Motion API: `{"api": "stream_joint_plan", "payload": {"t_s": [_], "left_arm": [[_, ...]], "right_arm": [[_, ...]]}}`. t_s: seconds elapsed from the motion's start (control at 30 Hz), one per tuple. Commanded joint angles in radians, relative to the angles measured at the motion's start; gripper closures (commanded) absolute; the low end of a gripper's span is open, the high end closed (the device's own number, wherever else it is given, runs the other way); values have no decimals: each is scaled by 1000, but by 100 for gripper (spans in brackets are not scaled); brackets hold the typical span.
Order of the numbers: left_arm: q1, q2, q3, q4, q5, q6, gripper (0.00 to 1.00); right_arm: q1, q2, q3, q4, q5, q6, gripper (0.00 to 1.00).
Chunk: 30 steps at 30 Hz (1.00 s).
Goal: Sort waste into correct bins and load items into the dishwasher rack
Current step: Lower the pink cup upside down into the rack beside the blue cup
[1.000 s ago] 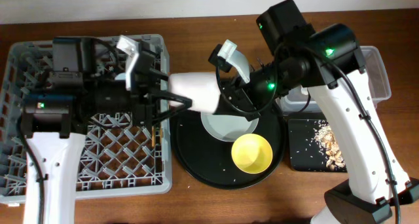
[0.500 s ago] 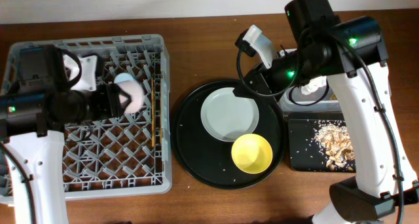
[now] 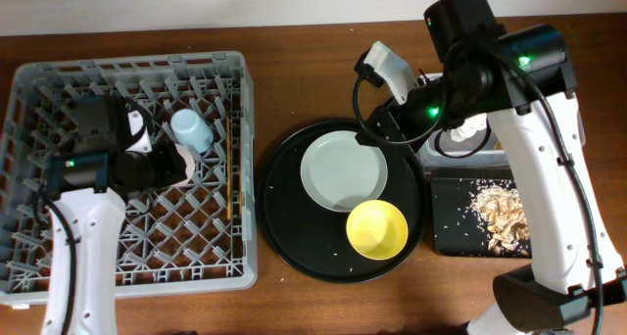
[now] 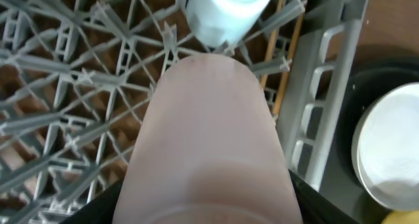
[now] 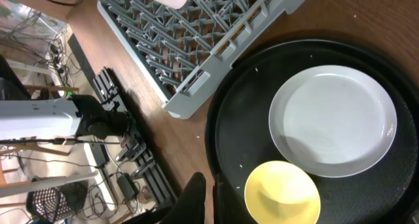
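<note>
**Pink cup.** The pink cup [image 4: 209,139] is a smooth, pale pink cylinder with no markings. It is carried on its side, and its far end points away from the wrist camera.

**Location.** The cup is over the dishwasher rack [image 3: 59,80], a grey lattice crate, toward the right of the grid's middle. Its far end is just beside the light-blue cup [image 3: 191,129], which sits among the pegs. Contact between the two cups, or between the pink cup and the pegs, cannot be determined. The chopsticks [image 3: 228,168] lie lengthwise along the rack's right side.

**Left gripper.** The left gripper [image 3: 165,166] has its jaws partly spread and clamped on opposite sides of the pink cup's near end. It touches nothing else.

**Right gripper.** The right gripper [image 5: 206,192] has its jaws pressed together and holds nothing. It is raised off the table near the round black tray [image 3: 284,232].

**Surroundings.** The tray carries the plate [image 3: 341,170] and, just beside it, the yellow bowl [image 3: 377,227]. To the right, the black rectangular tray [image 3: 451,232] holds food scraps [image 3: 495,213].
</note>
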Motion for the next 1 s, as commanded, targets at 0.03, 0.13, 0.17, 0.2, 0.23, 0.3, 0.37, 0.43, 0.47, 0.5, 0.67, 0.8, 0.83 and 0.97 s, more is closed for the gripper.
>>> {"api": "stream_joint_plan", "payload": {"t_s": [0.03, 0.13, 0.17, 0.2, 0.23, 0.3, 0.37, 0.43, 0.47, 0.5, 0.67, 0.8, 0.83, 0.97], "left_arm": [[3, -5, -47, 58, 26, -13, 48], [3, -4, -89, 119, 52, -12, 47], [3, -4, -103, 140, 53, -12, 48], [3, -4, -117, 160, 53, -12, 48], [3, -4, -130, 178, 53, -13, 48], [3, -3, -148, 199, 53, -12, 48], [3, -3, -159, 207, 53, -12, 48], [3, -3, -160, 209, 54, -13, 47], [3, -3, -160, 211, 62, -13, 42], [3, -3, -160, 214, 72, -13, 35], [3, -3, -160, 214, 76, -13, 7], [3, -3, -160, 218, 76, -13, 5], [3, -5, -157, 218, 78, -13, 5], [3, -56, -101, 185, 174, -12, 7]], "right_arm": [[0, 1, -5, -6, 9, -7, 92], [0, 1, -5, -6, 9, -7, 92], [0, 1, -5, -6, 9, -7, 92], [0, 1, -5, -6, 9, -7, 91], [0, 1, -5, -6, 9, -7, 92], [0, 1, -5, -6, 9, -7, 91], [0, 1, -5, -6, 9, -7, 91], [0, 1, -5, -6, 9, -7, 91], [0, 1, -5, -6, 9, -7, 91], [0, 1, -5, -6, 9, -7, 88], [0, 1, -5, -6, 9, -7, 86], [0, 1, -5, -6, 9, -7, 86], [0, 1, -5, -6, 12, -7, 86], [2, 1, -5, -6, 60, 36, 85]]}}
